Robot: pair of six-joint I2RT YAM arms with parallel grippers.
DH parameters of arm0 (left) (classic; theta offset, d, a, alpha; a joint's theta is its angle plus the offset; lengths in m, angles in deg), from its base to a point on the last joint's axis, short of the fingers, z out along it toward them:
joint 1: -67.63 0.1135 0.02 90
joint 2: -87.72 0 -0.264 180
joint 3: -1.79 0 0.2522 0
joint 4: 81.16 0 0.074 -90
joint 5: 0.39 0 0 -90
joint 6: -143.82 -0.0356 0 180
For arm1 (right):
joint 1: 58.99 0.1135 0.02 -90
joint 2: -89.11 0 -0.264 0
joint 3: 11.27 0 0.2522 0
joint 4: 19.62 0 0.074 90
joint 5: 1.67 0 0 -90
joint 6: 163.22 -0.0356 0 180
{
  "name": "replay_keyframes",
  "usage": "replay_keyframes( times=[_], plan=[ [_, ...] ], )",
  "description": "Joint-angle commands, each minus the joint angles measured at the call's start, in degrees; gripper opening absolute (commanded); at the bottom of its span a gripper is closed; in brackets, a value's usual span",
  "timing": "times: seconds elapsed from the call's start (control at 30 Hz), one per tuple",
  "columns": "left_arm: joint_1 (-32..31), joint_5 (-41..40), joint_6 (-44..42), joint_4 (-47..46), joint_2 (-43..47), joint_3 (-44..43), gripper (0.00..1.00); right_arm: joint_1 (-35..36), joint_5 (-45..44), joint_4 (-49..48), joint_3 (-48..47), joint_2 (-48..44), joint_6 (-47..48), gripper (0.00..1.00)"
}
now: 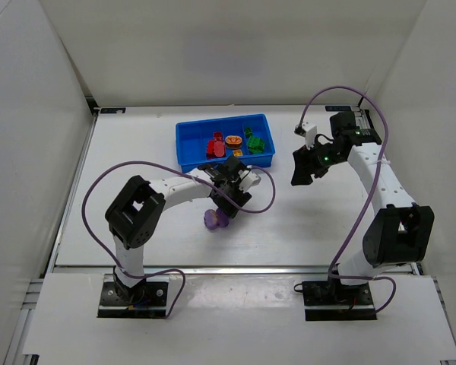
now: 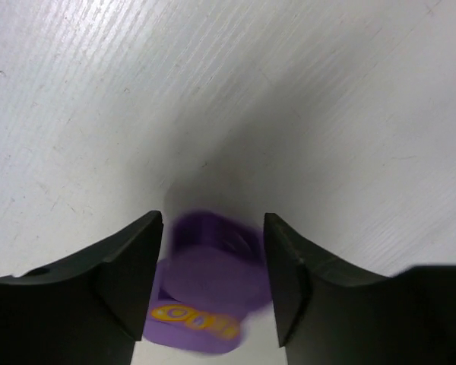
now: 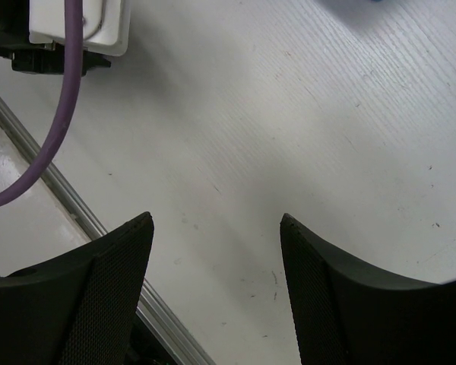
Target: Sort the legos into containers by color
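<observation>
A purple lego (image 1: 215,220) lies on the white table in front of the blue tray of containers (image 1: 184,152). In the left wrist view the purple lego (image 2: 213,281) is blurred, has a yellow print near its front, and fills the gap between my left gripper's (image 2: 213,228) black fingers, which are closing around it. From above, the left gripper (image 1: 220,211) points down at it. Red legos (image 1: 214,146), orange legos (image 1: 233,141) and green legos (image 1: 253,141) lie together in the tray. My right gripper (image 1: 300,173) hangs open to the right of the tray, and in its own view the right gripper (image 3: 216,220) holds nothing.
White walls enclose the table on the left, back and right. A small white box (image 3: 76,26) with a purple cable and the table's metal edge rail (image 3: 76,213) show in the right wrist view. Purple cables loop off both arms.
</observation>
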Motion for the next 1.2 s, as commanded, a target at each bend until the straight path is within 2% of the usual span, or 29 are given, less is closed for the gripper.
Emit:
replay_keyframes(
  times=[0.0, 0.13, 0.27, 0.4, 0.6, 0.7, 0.83, 1.17],
  plan=[
    [-0.3, 1.3, 0.7, 1.1, 1.3, -0.1, 0.64, -0.2, 0.7, -0.5, 0.1, -1.7, 0.6, 0.71],
    [-0.4, 1.1, 0.9, 1.7, 1.1, 0.4, 0.67, -0.3, 0.4, -0.5, -0.1, -1.5, 0.7, 0.71],
    [-0.3, -0.1, 1.0, 2.2, 0.5, 0.2, 0.86, -0.3, 0.6, -0.5, -0.2, -1.4, 0.6, 0.72],
    [-0.3, -1.5, 0.9, 2.2, 1.8, 0.2, 0.92, -0.2, 0.6, -0.2, -0.2, -1.3, 0.6, 0.72],
    [-0.5, -4.8, 1.0, 2.1, 10.3, 1.8, 0.95, -0.2, 1.5, -0.6, 0.4, -1.5, 0.6, 0.72],
    [-0.3, -8.9, 1.0, 2.5, 14.5, 3.1, 0.96, -0.2, 2.0, -0.8, 0.4, -1.1, 0.5, 0.72],
    [-0.3, -10.9, 2.3, 5.8, 19.1, 3.9, 0.97, -0.3, 3.0, -0.5, -0.7, -0.1, 0.6, 0.72],
    [-0.5, -8.2, 9.8, 11.4, 19.8, 6.6, 0.99, 0.0, 3.7, -0.3, -3.6, 3.1, 0.3, 0.72]
  ],
)
